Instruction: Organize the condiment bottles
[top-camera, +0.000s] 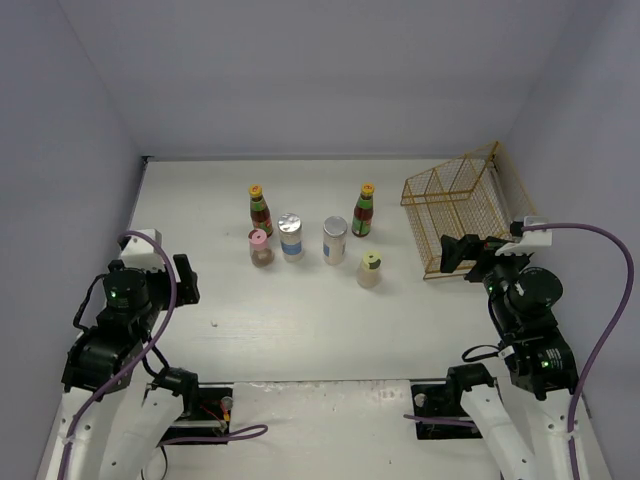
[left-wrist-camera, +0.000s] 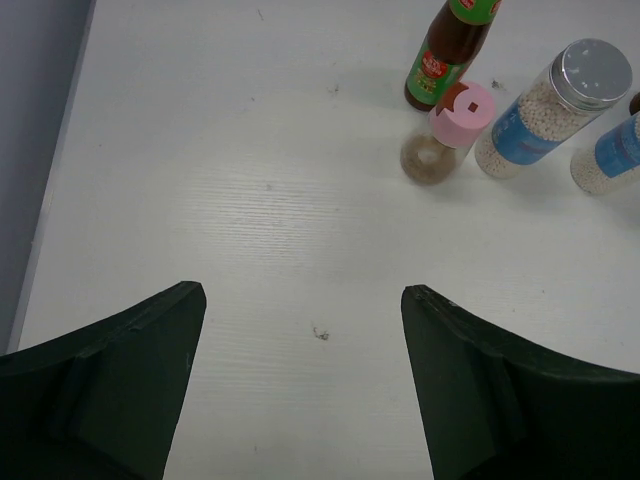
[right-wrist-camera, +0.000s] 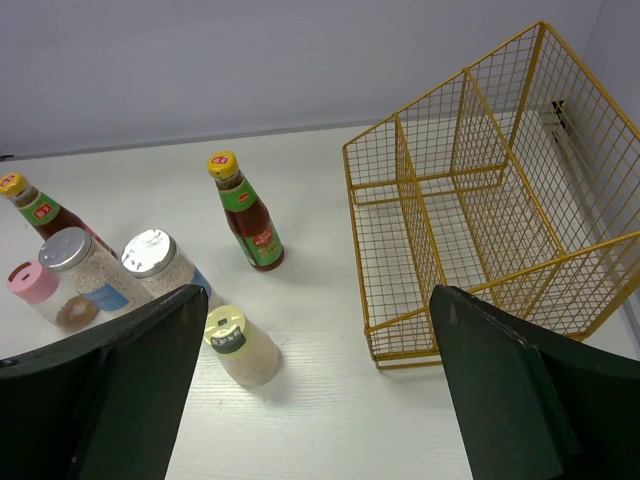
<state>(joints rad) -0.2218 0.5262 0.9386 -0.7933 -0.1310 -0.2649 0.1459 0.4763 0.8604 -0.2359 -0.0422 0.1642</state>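
Six condiment bottles stand mid-table. Two slim dark sauce bottles (top-camera: 258, 209) (top-camera: 363, 210) with yellow caps are at the back. In front of them are a pink-lidded jar (top-camera: 260, 248), two silver-lidded jars (top-camera: 291, 236) (top-camera: 334, 240) and a pale yellow-green-lidded jar (top-camera: 370, 269). My left gripper (left-wrist-camera: 303, 300) is open over bare table, well short of the pink-lidded jar (left-wrist-camera: 455, 125). My right gripper (right-wrist-camera: 318, 300) is open and holds nothing. It hovers between the yellow-green-lidded jar (right-wrist-camera: 240, 345) and the basket.
A gold wire basket (top-camera: 462, 205) with a divider sits tilted at the right back, its open side facing the bottles. In the right wrist view the basket (right-wrist-camera: 480, 200) holds nothing. Grey walls close in the white table (top-camera: 300, 330) on three sides.
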